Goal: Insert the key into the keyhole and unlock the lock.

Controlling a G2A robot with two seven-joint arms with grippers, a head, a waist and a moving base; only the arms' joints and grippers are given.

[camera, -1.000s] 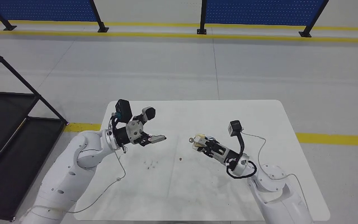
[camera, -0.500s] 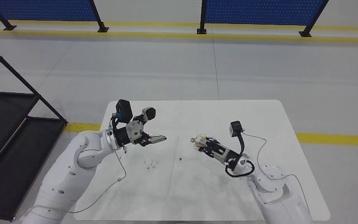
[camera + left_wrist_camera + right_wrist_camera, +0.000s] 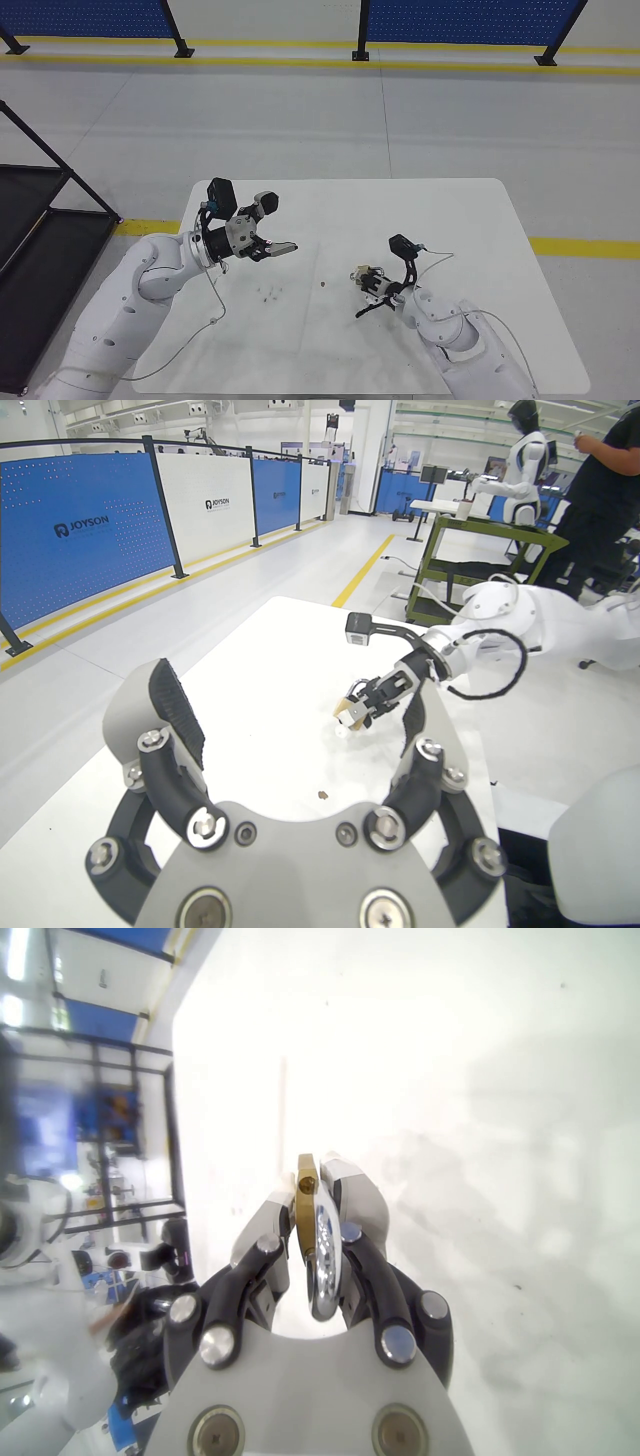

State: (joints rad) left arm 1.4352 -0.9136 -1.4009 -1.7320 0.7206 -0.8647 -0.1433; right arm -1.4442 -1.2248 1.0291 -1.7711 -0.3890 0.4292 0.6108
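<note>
Overhead, the right gripper [image 3: 366, 280] sat low over the middle of the white table [image 3: 460, 230], clamped on the small brass lock [image 3: 370, 272]. The left gripper [image 3: 278, 225] hung well apart from it, its 2 fingers spread and holding nothing.

Seen from the left wrist, the left gripper [image 3: 295, 720] stood wide apart with both ribbed pads bare. Farther off, the right gripper [image 3: 365, 707] held the lock [image 3: 350, 715] just above the table, its body tilted downward and its free end turned toward the left arm.

Seen from the right wrist, the right gripper [image 3: 309, 1173] pressed 1 finger against each flat face of the lock [image 3: 304, 1218]. A bright chrome part [image 3: 325, 1253], probably the shackle, lay back toward the palm. A round opening [image 3: 306, 1184], probably the keyhole, faced back toward the wrist. The long axis therefore ran along the fingers, from shackle to free end.

Judged as an object, the lock should be rigid, dense for its size and smooth-sided, so liable to slip or twist under turning load. Hold it across the 2 flat faces and leave the free end exposed
</note>
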